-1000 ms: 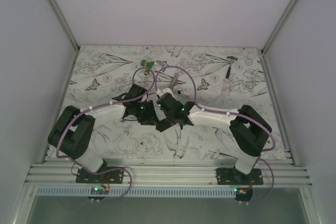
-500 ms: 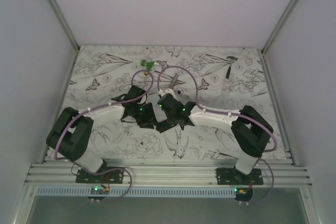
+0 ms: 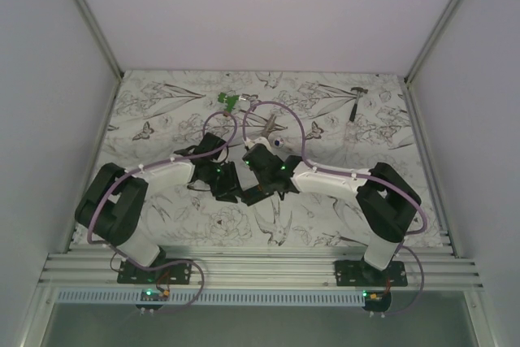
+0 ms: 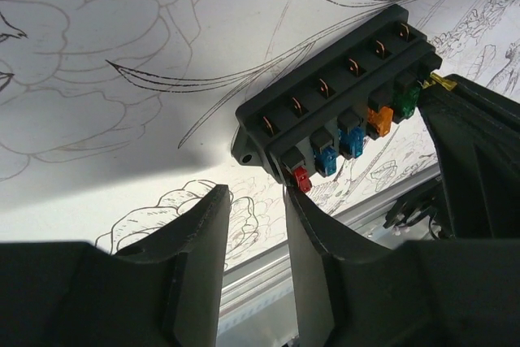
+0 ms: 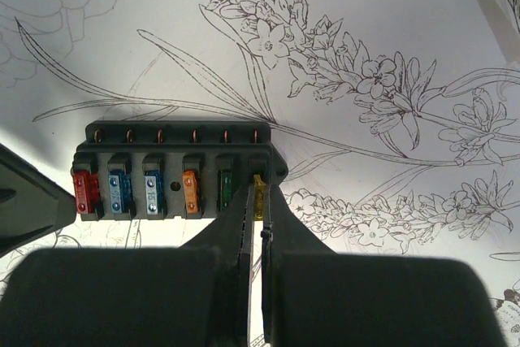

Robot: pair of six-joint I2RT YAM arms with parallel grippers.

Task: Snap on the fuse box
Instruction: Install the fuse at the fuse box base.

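Black fuse box (image 5: 175,170) (six coloured fuses in row) on floral cloth.

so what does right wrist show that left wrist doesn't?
Only right wrist: the fuse box face-on, with the right gripper jaws shut at the yellow fuse.
Only left wrist: the left gripper jaws apart with nothing between them, by the red fuse end; the aluminium rail.
Both: the box against the floral cloth, red, blue, orange and green fuses showing.

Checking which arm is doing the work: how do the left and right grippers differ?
The left gripper stands open and empty; the right gripper is shut on the yellow fuse. The left is beside the fuse box's red fuse, the right at the opposite end. Both meet at the box.
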